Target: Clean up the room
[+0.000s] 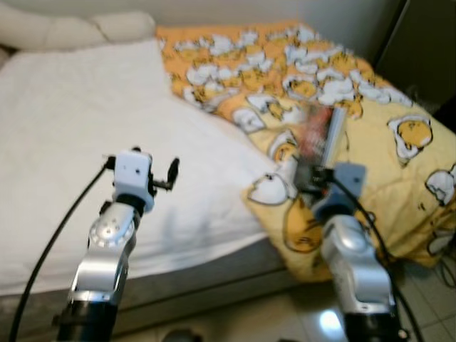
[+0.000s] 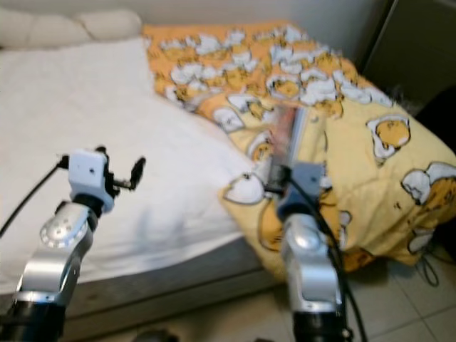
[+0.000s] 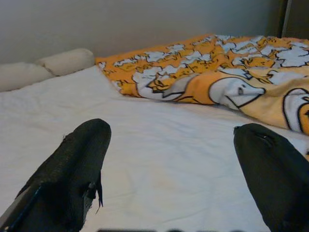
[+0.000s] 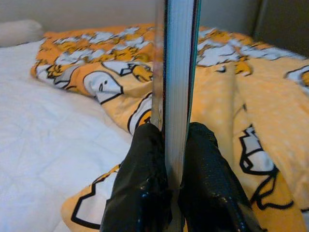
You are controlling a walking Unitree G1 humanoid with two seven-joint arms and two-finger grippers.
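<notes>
Book point(image 4: 177, 72), seemingly upright, clamped edge-on between right gripper point(image 4: 169, 140) fingers above quilt point(image 4: 251, 106).

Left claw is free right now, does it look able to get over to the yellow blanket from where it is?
Probably yes: the left claw hovers open above bare white sheet, and nothing lies between it and the blanket.

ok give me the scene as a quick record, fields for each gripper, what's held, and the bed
right gripper: jaws shut on the thin red-covered book, held on edge above the quilt
left gripper: jaws open, holding nothing, above the white sheet
bed: yellow-orange cartoon-print quilt crumpled on the robot's right; cream pillows by the wall
</notes>
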